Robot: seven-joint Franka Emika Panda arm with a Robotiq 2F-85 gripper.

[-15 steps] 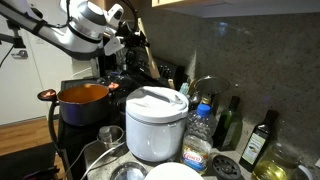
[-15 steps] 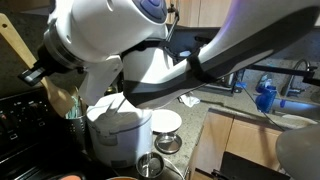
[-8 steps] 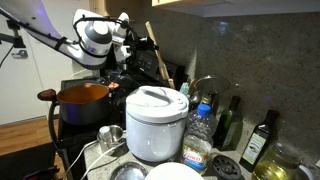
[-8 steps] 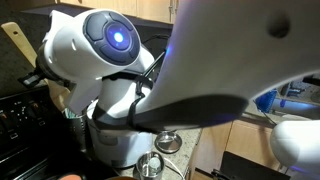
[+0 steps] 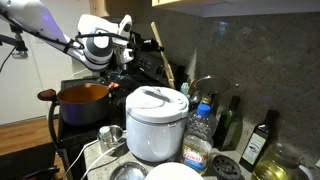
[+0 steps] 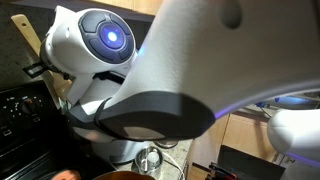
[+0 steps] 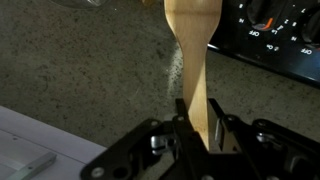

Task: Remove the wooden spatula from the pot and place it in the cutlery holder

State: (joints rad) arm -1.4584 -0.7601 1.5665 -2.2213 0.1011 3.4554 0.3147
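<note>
Wooden spatula is clamped in my claw: the fingers are narrow and pinch the handle from both sides, with the flat blade pointing away from the claw toward the top of the wrist view. In an exterior view the spatula is up in the air, tilted, above the white rice cooker and toward its back side, touching nothing but the claw. It is clear of the pot, which sits beside the rice cooker on the side toward my arm, orange inside showing, with nothing sticking out of it. In an exterior view the handle shows at the upper left; my arm's white shell with the blue light ring blocks most of the rest, and the black stove is at the lower left. The wrist view has speckled stone under the spatula and the stove's control panel at the upper right. Dark utensils stand behind the rice cooker, but I cannot tell what holds them. On the worktop, a metal cup is just in front of the rice cooker on the pot's side, and a clear plastic bottle, a dark bottle and an oil bottle line up on its far side from the pot.
</note>
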